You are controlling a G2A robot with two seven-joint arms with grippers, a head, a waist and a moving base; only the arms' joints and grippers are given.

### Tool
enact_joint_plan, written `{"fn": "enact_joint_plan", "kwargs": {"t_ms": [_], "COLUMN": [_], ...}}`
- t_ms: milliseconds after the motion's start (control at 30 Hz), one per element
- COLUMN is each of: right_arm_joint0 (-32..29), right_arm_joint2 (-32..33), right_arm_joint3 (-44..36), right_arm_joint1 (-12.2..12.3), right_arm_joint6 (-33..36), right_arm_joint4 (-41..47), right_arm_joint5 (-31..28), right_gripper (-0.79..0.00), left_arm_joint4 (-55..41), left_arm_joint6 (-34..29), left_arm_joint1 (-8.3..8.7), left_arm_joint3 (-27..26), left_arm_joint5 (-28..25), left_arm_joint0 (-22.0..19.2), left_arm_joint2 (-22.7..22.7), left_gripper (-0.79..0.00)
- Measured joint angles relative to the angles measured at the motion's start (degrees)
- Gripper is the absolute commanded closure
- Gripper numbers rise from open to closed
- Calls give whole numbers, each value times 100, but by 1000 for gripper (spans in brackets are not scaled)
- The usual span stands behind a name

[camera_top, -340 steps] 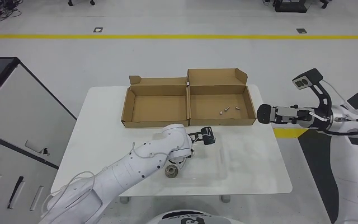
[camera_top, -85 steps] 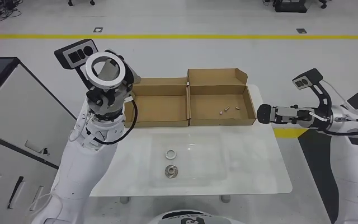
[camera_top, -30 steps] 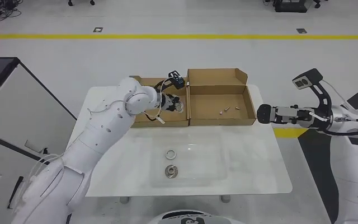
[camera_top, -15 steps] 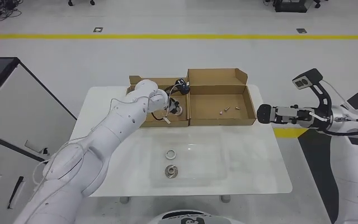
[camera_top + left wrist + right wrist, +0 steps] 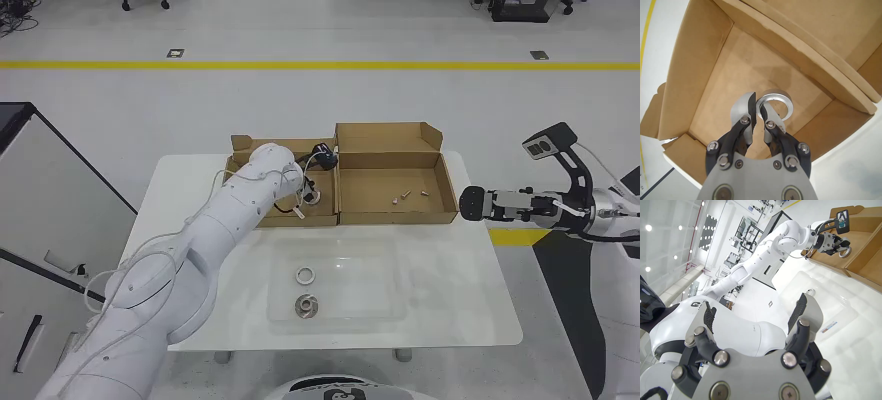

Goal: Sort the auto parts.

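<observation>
Left hand point(image 5: 757, 107) is clamped on a metal ring point(image 5: 776, 94): one finger goes thru the hole, the other sits outside, pinching the ring's wall btwn the pads. In the top view this hand is upper ctr of frame, within the outline of the left box point(image 5: 237, 152) and close to the wall it shares w/ the right box point(image 5: 390, 131).

Key relation: the ring lies just past the fingertips, directly over the left box's brown floor, w/ cardboard walls around it in the left wrist view. It looks to hang a little off the floor (shadow beneath), tho contact can't be ruled out. A ring has no long axis; its flat face is tilted, roughly toward the floor.

My read: this is the drop-off step. It needs only the fingers to part, and the ring should settle in this compartment, not the neighbour. Risk: the inner finger is threaded thru the hole and may drag the ring on the way out.

Right hand point(image 5: 755, 303) is spread wide w/ nothing in it. It sits at the right edge of the counter point(image 5: 470, 290), well apart from the ring, so the left arm is plainly nearer.

The right box holds a few small parts point(image 5: 405, 196). The clear tray point(image 5: 370, 295), lower ctr, holds a second ring point(image 5: 305, 274) and a hub-like part point(image 5: 305, 305) just below it in frame. Sorting looks partway done.
</observation>
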Motion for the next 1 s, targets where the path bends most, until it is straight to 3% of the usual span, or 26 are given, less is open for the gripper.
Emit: {"fn": "enact_joint_plan", "kwargs": {"t_ms": [267,300,367,433,500,533,767,1000], "right_arm_joint0": [0,0,0,0,0,0,0,0], "right_arm_joint2": [0,0,0,0,0,0,0,0], "right_arm_joint3": [0,0,0,0,0,0,0,0], "right_arm_joint1": [0,0,0,0,0,0,0,0], "right_arm_joint6": [0,0,0,0,0,0,0,0], "right_arm_joint4": [0,0,0,0,0,0,0,0], "right_arm_joint5": [0,0,0,0,0,0,0,0], "right_gripper": [-785,-785,-785,-785,-785,-785,-785,-785], "left_arm_joint4": [33,24,28,30,-10,-22,-113,-468], "left_arm_joint6": [129,142,174,223,268,287,451,734], "left_arm_joint1": [-327,-367,-423,-479,-530,-548,-636,-618], "left_arm_joint3": [664,749,868,995,1098,1142,1448,1629], "left_arm_joint5": [-80,-96,-113,-135,-162,-170,-208,-298], "left_arm_joint0": [-66,-78,-91,-108,-125,-136,-251,-439], "left_arm_joint2": [91,91,95,94,72,63,-33,-287], "left_gripper": [-9,-139,-215,-422,-742,-785,-785,-785]}}
